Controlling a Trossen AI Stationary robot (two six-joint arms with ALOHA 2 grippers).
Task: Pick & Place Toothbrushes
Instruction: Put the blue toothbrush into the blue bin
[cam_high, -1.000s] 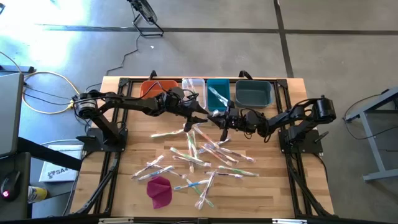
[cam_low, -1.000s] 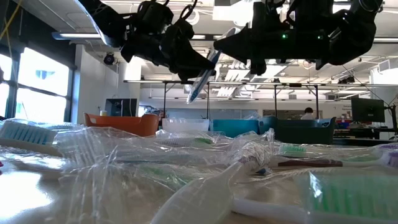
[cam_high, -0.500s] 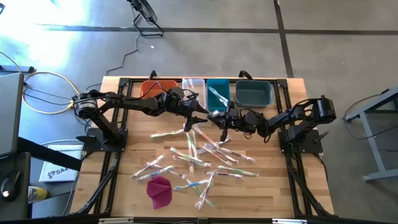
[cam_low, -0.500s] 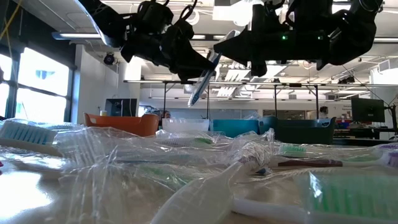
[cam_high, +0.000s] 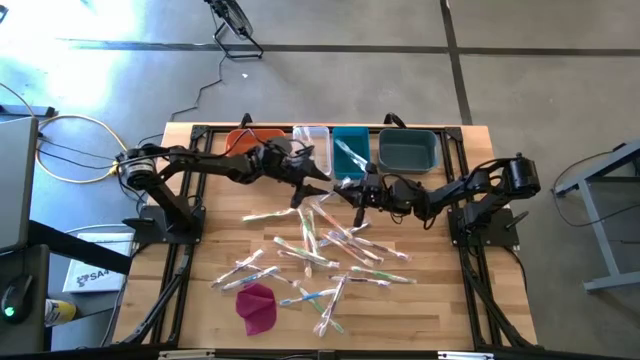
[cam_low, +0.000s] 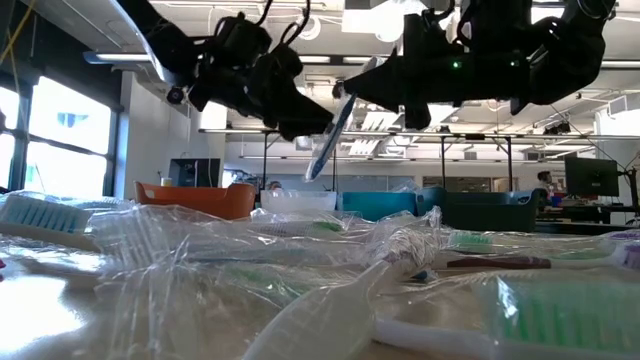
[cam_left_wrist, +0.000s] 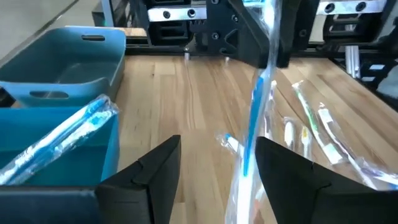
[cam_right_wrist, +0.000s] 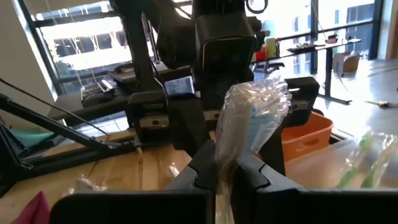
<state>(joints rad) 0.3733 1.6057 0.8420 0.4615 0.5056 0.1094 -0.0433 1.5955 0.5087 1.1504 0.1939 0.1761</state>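
Many wrapped toothbrushes (cam_high: 322, 250) lie scattered on the wooden table. One blue toothbrush (cam_low: 330, 135) in a clear wrapper hangs slanting above the table's far middle, with my right gripper (cam_high: 352, 192) shut on it. My left gripper (cam_high: 316, 187) is open right beside it. In the left wrist view its two fingers (cam_left_wrist: 155, 168) stand on either side of the hanging toothbrush (cam_left_wrist: 254, 124), which is nearer one finger. I cannot tell whether it touches. Another wrapped toothbrush (cam_left_wrist: 59, 146) lies in the teal bin (cam_high: 350, 148). My right gripper pinches the blue toothbrush's wrapper near its upper end (cam_right_wrist: 219, 149) between its two fingers. The fingers come about level from the table's right side. Crumpled wrapper (cam_right_wrist: 258, 112) sticks out past the fingertips. The toothbrush hangs tilted below, clear of the table.
Along the far edge stand an orange bin (cam_high: 243, 141), a clear bin (cam_high: 312, 140), the teal bin and a blue-grey bin (cam_high: 408, 150). A magenta cloth lump (cam_high: 257, 306) lies near the front left. Black frame rails run along the table's left and right sides.
My left gripper has barely moved, staying beside the hanging toothbrush. The right gripper has kept its hold; the toothbrush still hangs clear of the table.
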